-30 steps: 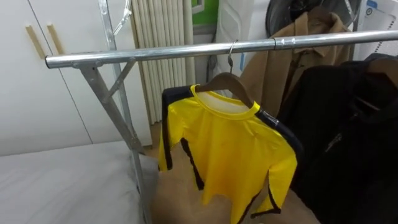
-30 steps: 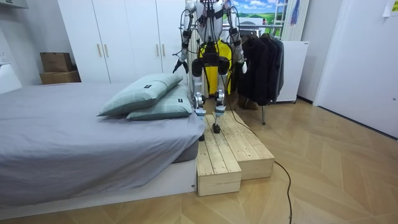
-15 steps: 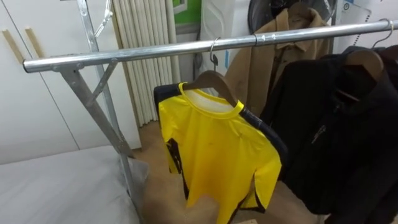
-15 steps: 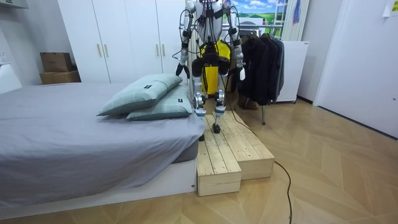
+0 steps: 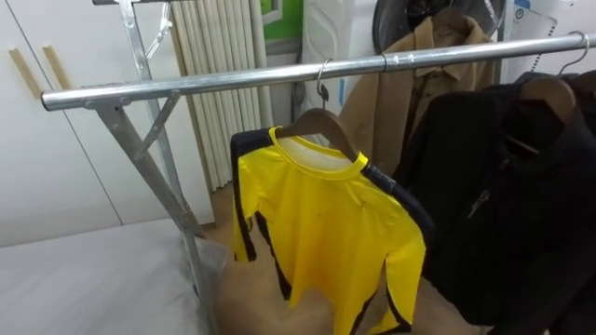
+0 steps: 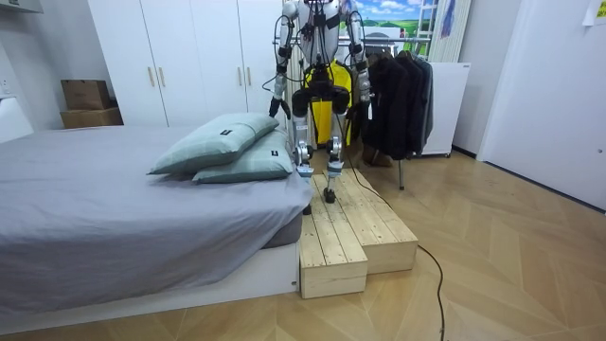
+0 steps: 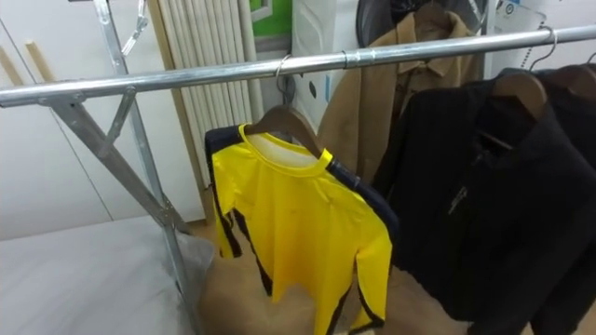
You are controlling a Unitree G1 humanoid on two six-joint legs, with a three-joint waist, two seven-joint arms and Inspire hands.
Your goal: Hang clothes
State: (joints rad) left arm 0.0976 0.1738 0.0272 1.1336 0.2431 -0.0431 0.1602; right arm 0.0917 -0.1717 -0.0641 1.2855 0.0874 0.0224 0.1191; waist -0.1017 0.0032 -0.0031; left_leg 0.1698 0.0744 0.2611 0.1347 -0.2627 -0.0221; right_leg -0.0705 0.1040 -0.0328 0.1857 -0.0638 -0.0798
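Only camera shift; yellow shirt [image 5: 326,233] on rail [image 5: 214,82]

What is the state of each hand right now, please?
Left hand: low at the robot's side, too far off; cannot be told.
Right hand: low at the robot's side, too far off; cannot be told.

No text can be read; the dark tag [image 6: 229,120] on the upper pillow [image 6: 213,142] is too small.
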